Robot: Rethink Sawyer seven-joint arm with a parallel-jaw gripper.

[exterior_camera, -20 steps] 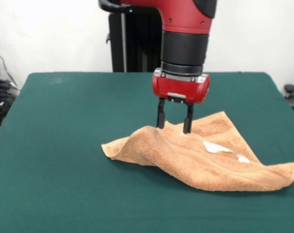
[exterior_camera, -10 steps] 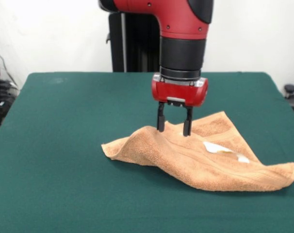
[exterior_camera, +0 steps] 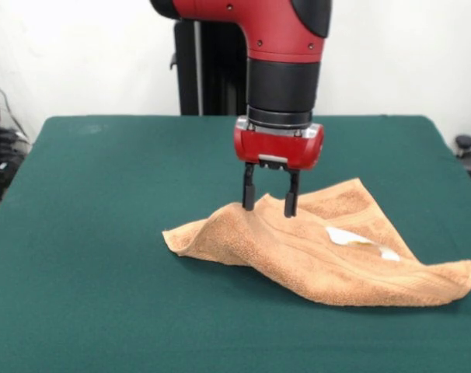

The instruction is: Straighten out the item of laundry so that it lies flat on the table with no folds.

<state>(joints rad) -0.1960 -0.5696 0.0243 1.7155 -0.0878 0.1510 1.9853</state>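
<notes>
On the big dark green felt-covered table [exterior_camera: 103,233] sits a small orange-tan terry towel [exterior_camera: 313,252], lying a bit right of the middle and toward the front edge. Starting at its left side, one corner of the towel pokes out to the left and the cloth rises into a soft hump. Right above that hump hangs the red and black robot gripper [exterior_camera: 267,204]. Its two black fingers [exterior_camera: 249,196] are spread apart with a clear gap between them, and nothing is held in that gap. The tips sit at the top of the hump, and I cannot tell if they touch it.

I think the robot is between grabs, so the flattening is not done yet. Next it likely needs to pinch a folded edge or corner and pull it outward so the cloth spreads.

Moving right, the towel looks doubled over on itself. A small white label [exterior_camera: 352,238] shows on top, and a woven stripe runs along the cloth near it. On the far right, a pointy corner reaches out toward the table's right side.
</notes>
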